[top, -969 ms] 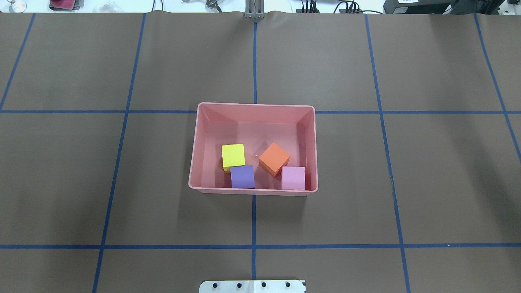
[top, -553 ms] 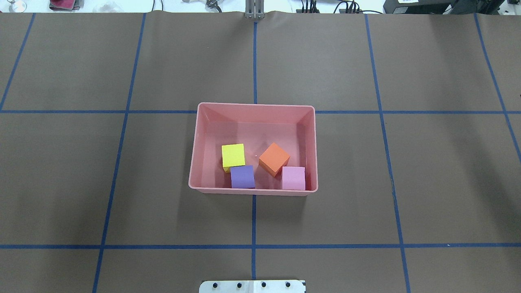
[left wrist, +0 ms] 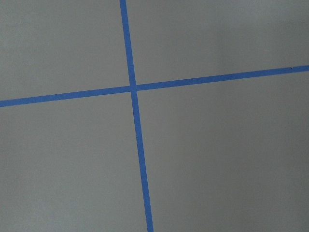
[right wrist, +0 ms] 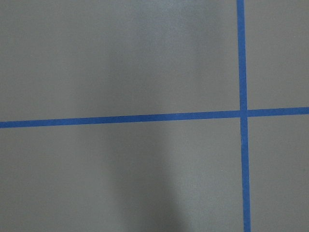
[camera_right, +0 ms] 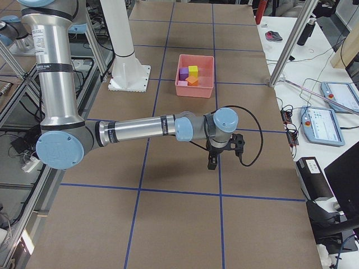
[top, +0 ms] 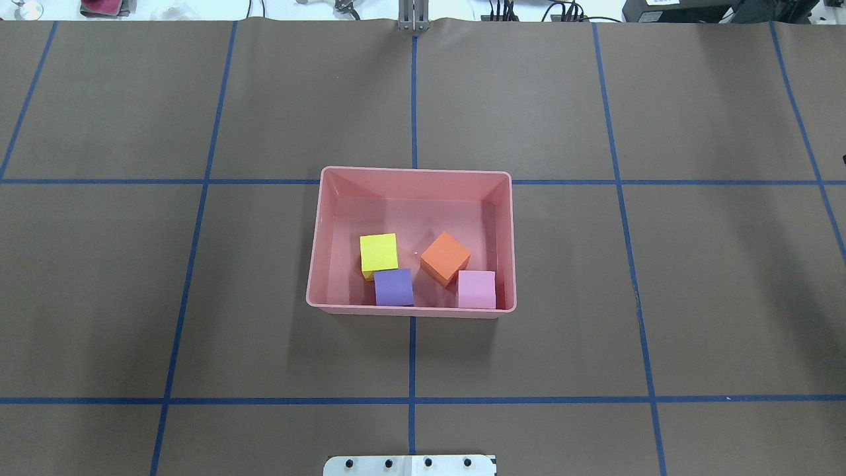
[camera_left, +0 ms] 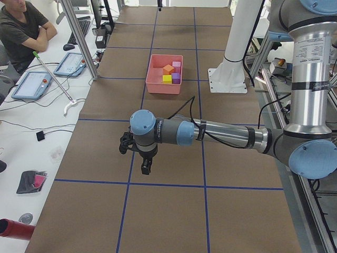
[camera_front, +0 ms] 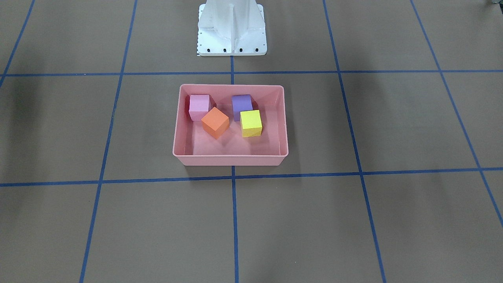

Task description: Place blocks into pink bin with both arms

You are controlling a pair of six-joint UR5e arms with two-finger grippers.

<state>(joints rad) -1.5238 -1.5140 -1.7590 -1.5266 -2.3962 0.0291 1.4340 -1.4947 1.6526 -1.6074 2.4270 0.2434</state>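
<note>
Already all four blocks lie inside the pink bin [top: 410, 173], gathered in the half of it nearer the white pedestal base [camera_front: 232, 31]. The purple block [top: 393, 287] and the light pink block [top: 476, 289] sit against the bin's base-side wall, the light pink one in a corner. The yellow-green block [top: 379, 252] lies just beside the purple one, a step further into the bin. The orange block [top: 445, 257], turned at an angle to the bin's walls, lies close by the light pink one. The bin's far half is bare floor. The bin itself rests on the brown worktop [top: 132, 297], astride one of the blue tape lines [top: 412, 99]. Well apart from the bin, off toward one end of the worktop, the left hand [camera_left: 146, 167] points down above the paper at the end of the outstretched left arm [camera_left: 226, 134]. Well apart from the bin toward the other end, the right hand [camera_right: 212, 163] hangs likewise from the right arm [camera_right: 140, 130]. How far either hand is parted cannot be told from these side views. Both wrist views show only worktop and tape.
</note>
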